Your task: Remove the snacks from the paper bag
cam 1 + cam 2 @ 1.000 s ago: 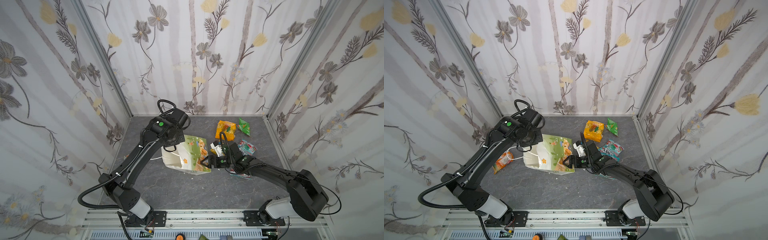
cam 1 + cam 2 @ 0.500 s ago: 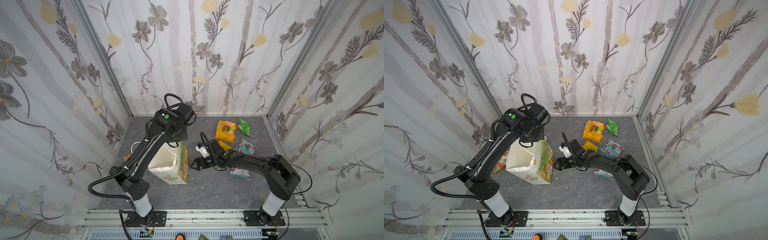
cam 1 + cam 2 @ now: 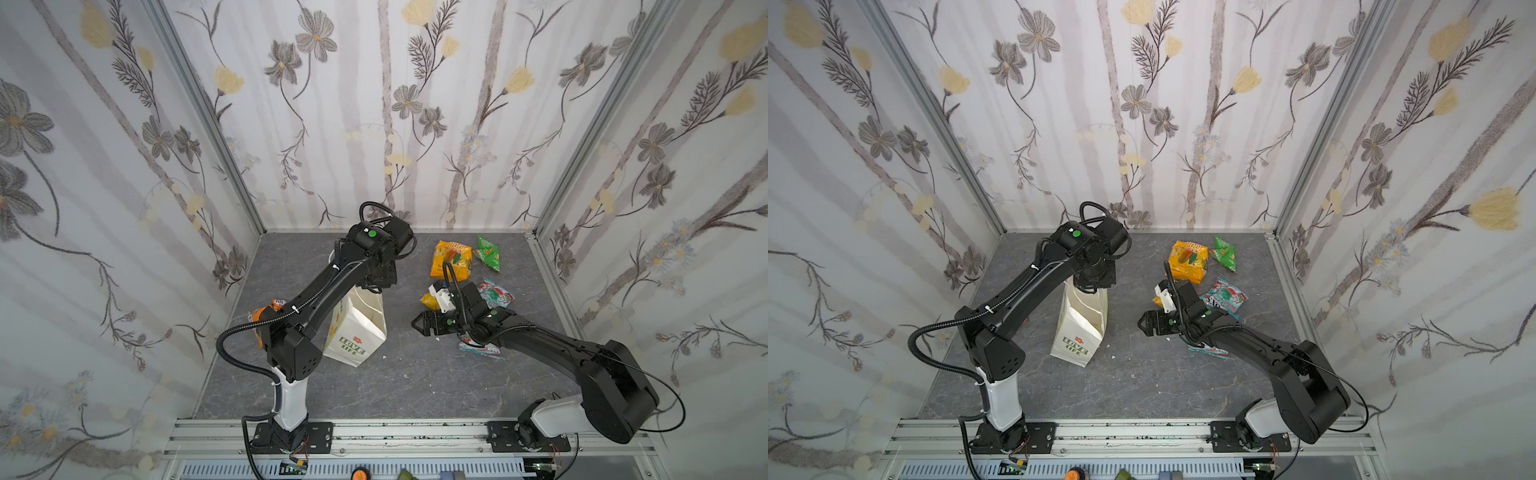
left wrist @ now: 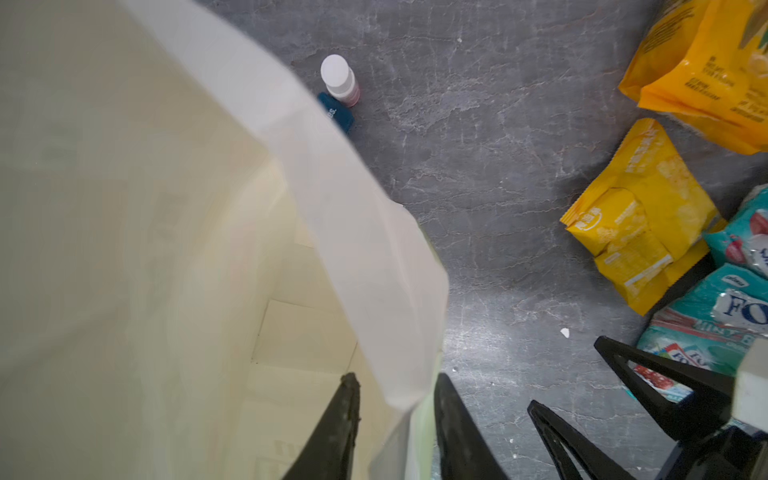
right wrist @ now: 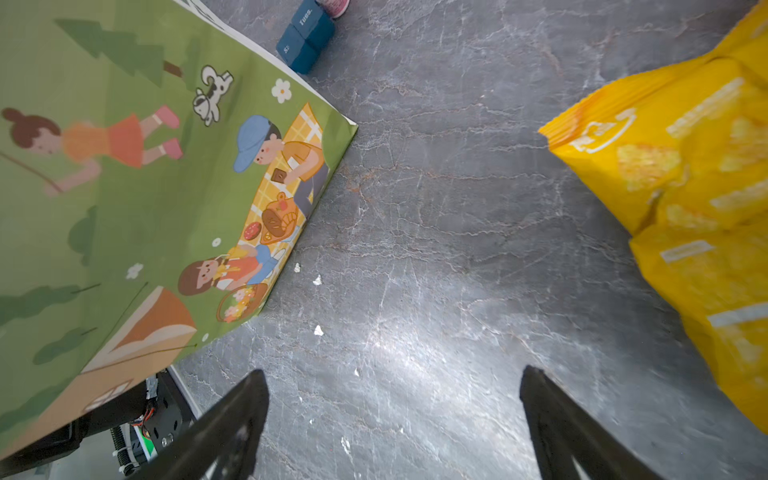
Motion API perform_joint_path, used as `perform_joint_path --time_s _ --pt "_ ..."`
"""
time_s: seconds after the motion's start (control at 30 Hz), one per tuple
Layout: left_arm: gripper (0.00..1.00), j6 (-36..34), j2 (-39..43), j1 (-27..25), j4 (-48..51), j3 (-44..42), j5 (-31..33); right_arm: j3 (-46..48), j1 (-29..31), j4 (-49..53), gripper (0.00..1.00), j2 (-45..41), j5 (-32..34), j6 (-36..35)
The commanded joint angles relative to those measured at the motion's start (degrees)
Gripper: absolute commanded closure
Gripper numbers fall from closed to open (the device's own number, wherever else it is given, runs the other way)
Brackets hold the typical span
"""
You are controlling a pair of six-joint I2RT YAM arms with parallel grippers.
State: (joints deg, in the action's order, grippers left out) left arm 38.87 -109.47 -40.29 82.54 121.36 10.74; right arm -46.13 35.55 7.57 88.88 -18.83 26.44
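**Top views.** The paper bag (image 3: 357, 332) stands upright on the bench (image 3: 415, 386), left of middle. The left gripper (image 3: 375, 289) is down at the bag's mouth, and its jaws are hidden under the wrist here. The right gripper (image 3: 417, 326) hovers low, near the bag but apart from it, with its jaws spread wide and empty. Five snacks lie out on the bench to the right:
- the big orange packet (image 3: 451, 259) and the green packet (image 3: 488, 253), toward the back
- the yellow packet (image 3: 428, 300) and one teal packet (image 3: 494, 295), nearer
- a second teal packet (image 3: 1208, 351), partly under the right arm (image 3: 1258, 345)

**Left wrist view.** The jaws are partly open, astride the bag's rim, one inside and one outside. The paper between them looks loose, not pinched. The bag floor shows bare folds, with no packet in the part that is visible. A small bottle (image 4: 337, 81) stands on the bench just beside the bag.

**Right wrist view.** The jaws are wide apart with only bare bench between them. The bag's printed side is on one flank and the yellow packet on the other, and neither is touched.

**Judgement.** Unloading looks finished, and the step in hand is letting go of the bag.
- Open the left jaws further until both clear the paper.
- Then lift straight up out of the mouth, so the inner jaw cannot drag the rim and tip the light, empty bag.
- Keep the right gripper off the bag and the packets.
- Part of the bag floor is hidden by the near wall, so check it before calling the task done.
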Motion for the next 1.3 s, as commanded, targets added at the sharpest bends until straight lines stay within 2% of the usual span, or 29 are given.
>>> perform_joint_path --time_s 0.0,0.17,0.4,0.5,0.63,0.7,0.8,0.87,0.97,1.03,1.17,1.27 --pt "0.66 1.0 0.5 -0.1 0.4 2.2 1.8 0.4 0.0 -0.5 0.05 -2.0 0.8 -0.9" --pt "0.49 -0.1 1.9 0.0 1.0 3.7 5.1 0.6 0.0 0.1 0.05 -4.1 0.5 -0.6" --pt "0.17 -3.5 2.5 -0.1 3.0 9.2 9.7 -0.2 0.0 2.2 0.05 -6.8 0.7 -0.4" --pt "0.10 -4.6 2.5 -0.1 3.2 10.6 10.5 -0.5 0.0 3.1 0.04 -8.1 1.2 -0.4" --pt "0.08 -2.1 2.9 -0.6 3.8 9.8 10.6 -0.6 0.0 3.5 0.04 -8.5 1.2 -0.4" --pt "0.08 -0.8 3.7 -2.2 1.5 4.7 11.5 -0.4 0.0 2.5 0.03 -8.8 0.2 -0.3" --pt "0.08 0.7 5.1 -4.5 -2.8 -3.1 9.3 -0.3 0.0 1.0 0.02 -10.2 -2.5 -1.6" --pt "0.08 1.7 6.4 -6.2 -4.7 -5.2 8.5 1.1 0.1 -2.7 0.01 -12.5 -5.2 -3.0" --pt "0.05 2.0 8.2 -9.1 -6.6 -7.7 10.8 6.4 -0.2 -11.1 0.01 -15.4 -4.7 -3.6" --pt "0.02 1.9 9.3 -10.7 -6.8 -9.0 11.9 8.6 -0.2 -15.3 0.01 -15.5 -7.4 -4.2" --pt "0.00 -1.9 13.3 -13.1 -10.8 -14.1 13.9 8.5 2.2 -16.6 0.00 -14.4 -8.6 -5.7" --pt "0.00 -7.2 16.7 -13.6 -15.9 -18.6 11.3 9.3 3.0 -17.7 0.01 -14.6 -8.6 -4.6"
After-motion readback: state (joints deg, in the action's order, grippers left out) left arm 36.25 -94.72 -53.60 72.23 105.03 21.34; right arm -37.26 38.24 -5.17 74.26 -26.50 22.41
